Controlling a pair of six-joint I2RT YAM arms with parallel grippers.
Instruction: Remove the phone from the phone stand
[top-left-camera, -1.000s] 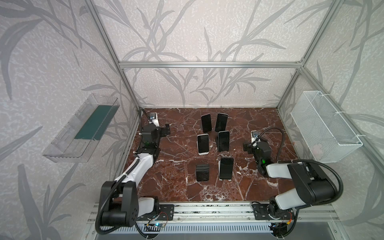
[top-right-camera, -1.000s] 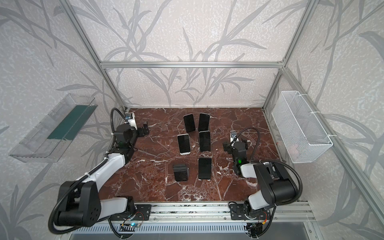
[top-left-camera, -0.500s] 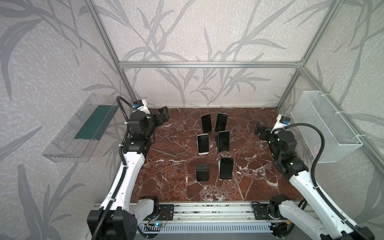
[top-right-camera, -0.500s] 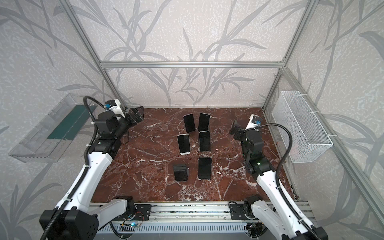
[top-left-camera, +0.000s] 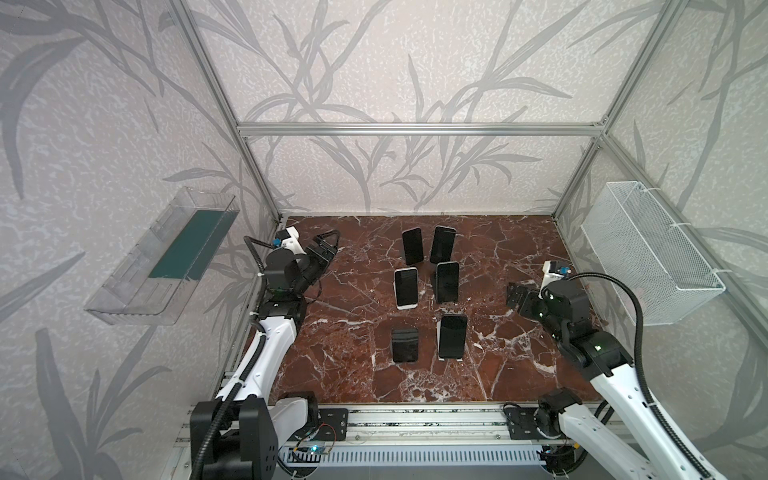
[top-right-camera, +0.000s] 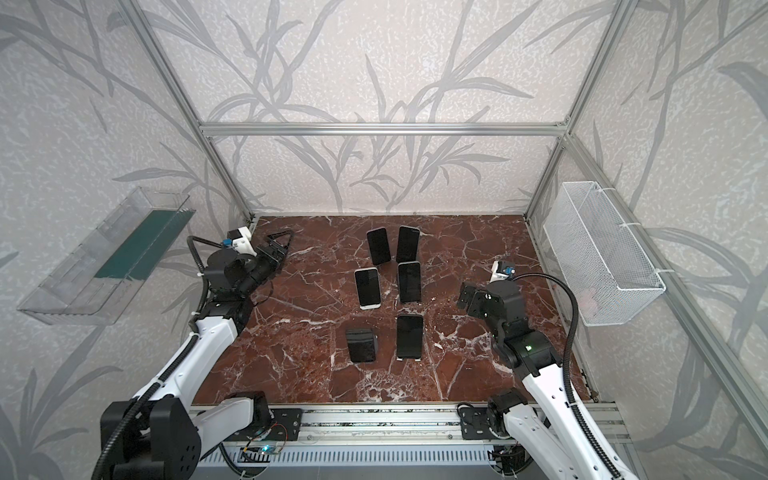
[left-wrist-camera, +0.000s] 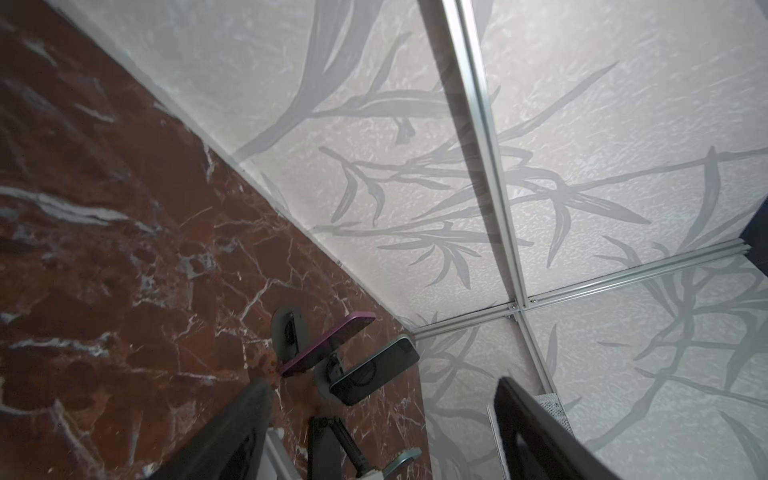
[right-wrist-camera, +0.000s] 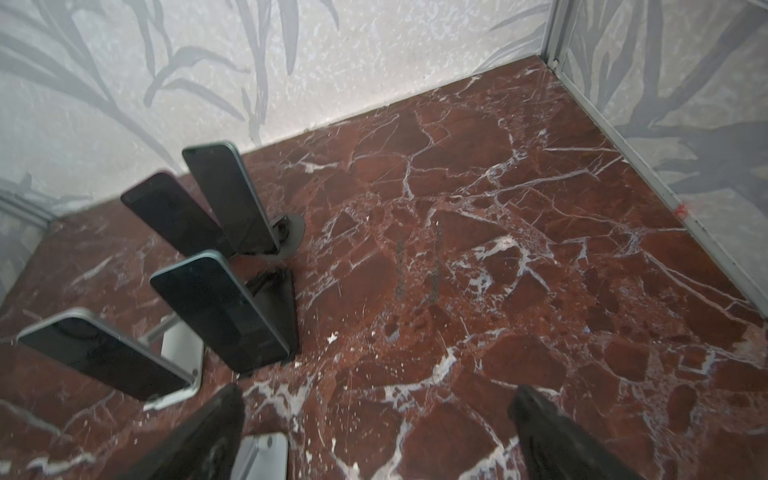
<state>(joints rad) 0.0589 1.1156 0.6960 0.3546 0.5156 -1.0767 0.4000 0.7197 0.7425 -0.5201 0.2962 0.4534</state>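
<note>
Both pincers stand wide open and empty. The left gripper (top-left-camera: 327, 245) hangs over the 10 o'clock corner of the marble table (top-left-camera: 519, 241), and the right gripper (top-left-camera: 519, 298) hangs at about 3 o'clock. Neither touches anything (in the left wrist view only floor, wall and distant stands show between the fingers (left-wrist-camera: 232, 436)).

The phones (top-left-camera: 447, 281) stand at the middle of the table in two columns running from 12 to 6 o'clock. Each leans back on one of the phone stands (right-wrist-camera: 286, 307), well apart from both grippers. The task does not say which phone is meant. The squat dark item (top-left-camera: 405, 345) at the 7 o'clock end may be a phone or a bare stand; I cannot tell.

A phone is likely a stiff, flat slab of moderate weight. Its glass face would be slick and would probably crack if dropped on stone. The stands look light, so a careless pull could drag or tip one.

The best hold is probably across the two long side edges, above the stand's lower lip. The jaws should be square to the slab and the lift should follow its lean.
</note>
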